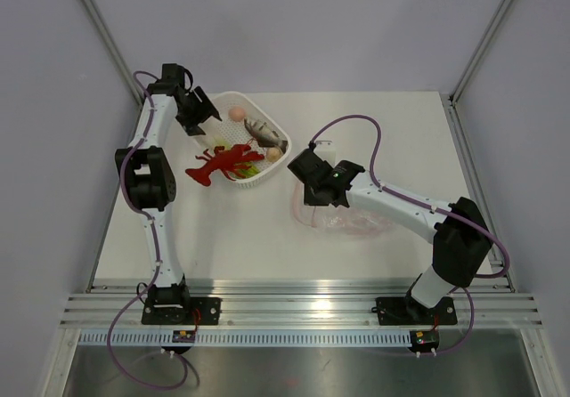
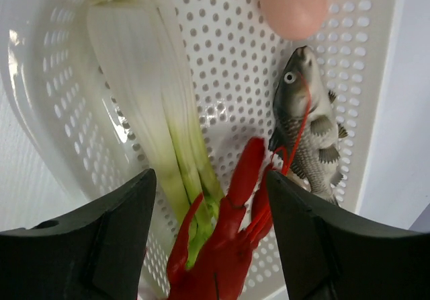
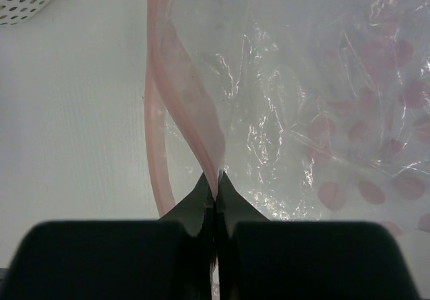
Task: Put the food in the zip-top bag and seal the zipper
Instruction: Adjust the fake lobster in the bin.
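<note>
The lobster (image 1: 221, 163) lies across the basket's (image 1: 267, 112) near-left rim by the table's far left corner, claws pointing in towards the fish (image 1: 265, 132). The left gripper (image 2: 209, 185) hangs spread above it. Right of centre, the right gripper (image 3: 215, 179) pinches the bag's (image 1: 361, 223) zipper (image 3: 153, 132), the strip running far-to-near.

Our tally
We count one red lobster (image 1: 221, 163), one grey fish (image 1: 265, 131), one leafy vegetable (image 2: 154, 98), two peach balls (image 1: 237, 113), one basket (image 2: 60, 132), one zip-top bag (image 1: 352, 223).
</note>
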